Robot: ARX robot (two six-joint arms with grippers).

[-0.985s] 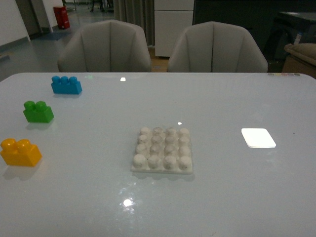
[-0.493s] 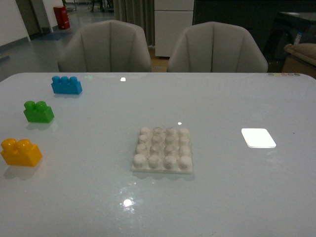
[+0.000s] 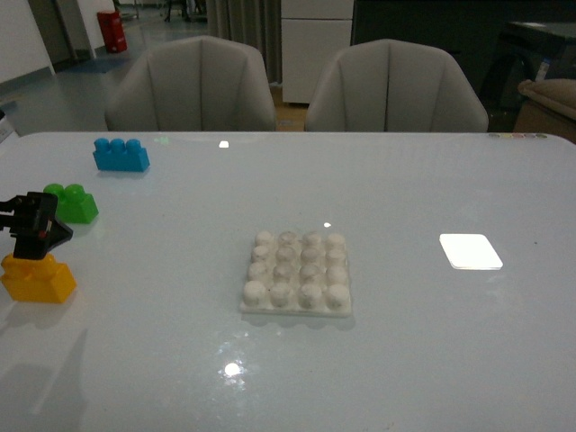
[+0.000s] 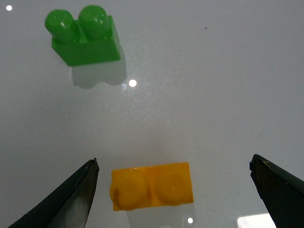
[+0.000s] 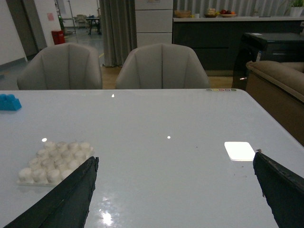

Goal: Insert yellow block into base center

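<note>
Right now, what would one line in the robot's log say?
left hand: open over yellow block | right hand: open, empty | base: studs bare, yellow block not inserted

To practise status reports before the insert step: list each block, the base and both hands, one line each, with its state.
yellow block: upright on the table, not gripped.
green block: upright on the table, untouched.
blue block: upright on the table, untouched.
base: flat on the table, studs bare.
left hand: open, straddling the yellow block.
right hand: open, empty.
</note>
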